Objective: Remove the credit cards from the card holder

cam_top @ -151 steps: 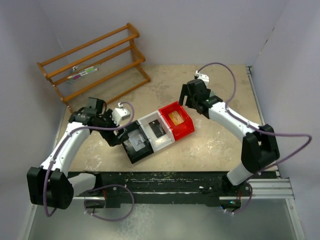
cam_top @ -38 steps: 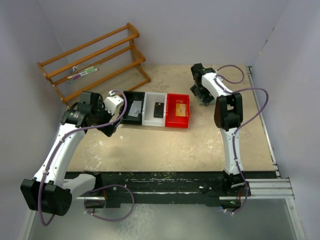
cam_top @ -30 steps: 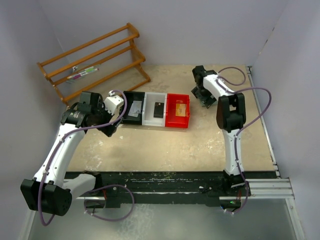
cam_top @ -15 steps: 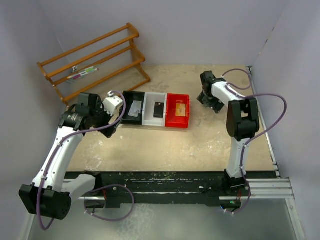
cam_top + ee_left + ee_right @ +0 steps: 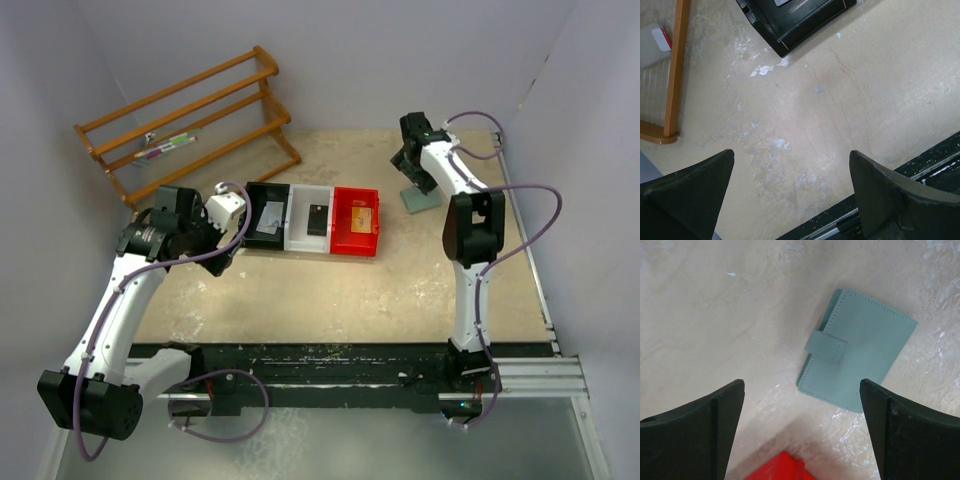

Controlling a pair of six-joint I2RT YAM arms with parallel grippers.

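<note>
In the top view, three bins are sitting in a row at the centre of the table (image 5: 330, 290): one black bin (image 5: 252, 232), one white bin (image 5: 300, 236) and one red bin (image 5: 352, 240). Each is holding one card: a silvery card (image 5: 272, 213), a black card (image 5: 319, 220) and an orange card (image 5: 364, 213). One card holder (image 5: 420, 199) is lying to the right of the red bin, apart from it. One wooden rack (image 5: 190, 125) is standing at the upper left. The left gripper (image 5: 220, 248) is hanging just left of the black bin, and the right gripper (image 5: 408, 165) is hanging above the card holder.

In the left wrist view, the left gripper (image 5: 791, 155) is standing wide apart over bare table and gripping nothing, with the black bin (image 5: 790, 25) showing at the top edge.

In the right wrist view, the right gripper (image 5: 801, 385) is gaping fully and holding nothing. The card holder (image 5: 860, 357) is lying flat, folded shut with its tab closed, at centre right, and a corner of the red bin (image 5: 782, 467) is peeking in at the bottom.
</note>
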